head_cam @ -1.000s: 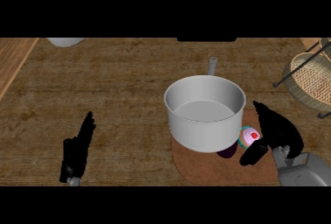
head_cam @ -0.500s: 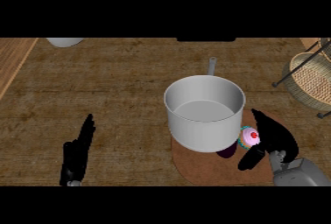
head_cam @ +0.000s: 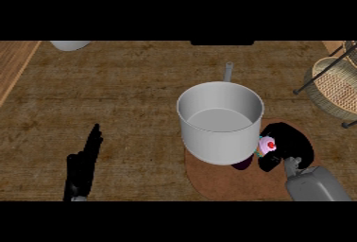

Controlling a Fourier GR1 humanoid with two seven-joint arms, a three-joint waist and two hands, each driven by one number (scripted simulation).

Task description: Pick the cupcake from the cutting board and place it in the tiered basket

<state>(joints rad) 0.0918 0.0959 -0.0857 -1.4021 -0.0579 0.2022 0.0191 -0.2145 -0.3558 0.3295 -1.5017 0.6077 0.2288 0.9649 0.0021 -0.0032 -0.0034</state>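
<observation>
Though the cupcake is not yet lifted, the grasp stage looks nearly done, judging by how things lie. Going left to right: the left robot hand rests at the lower left over the wooden counter, fingers straight and pressed together, pointing up, holding nothing. A pale bowl-like thing pokes in at the top left edge, too cut off to name. Mid-view stands a tall grey pot with a handle sticking toward the top; it sits on the round brown cutting board and hides part of it. Just right of the pot, touching or very near its wall, is the pink-frosted cupcake with a red dot on top, low on the board. The right robot hand curls round it from the right, fingers and thumb wrapping it, so it is pinching the cupcake. The tiered basket sits at the far right edge, well apart from the cupcake, nothing visible inside.

Left to do, by my read: lift clear of the pot, carry right and up, set it in the basket, let go.

Versus the earlier frames: the right robot hand has closed in tighter round the cupcake, fingers more curled; the cupcake looks barely shifted; the left robot hand, pot and basket are unchanged.
</observation>
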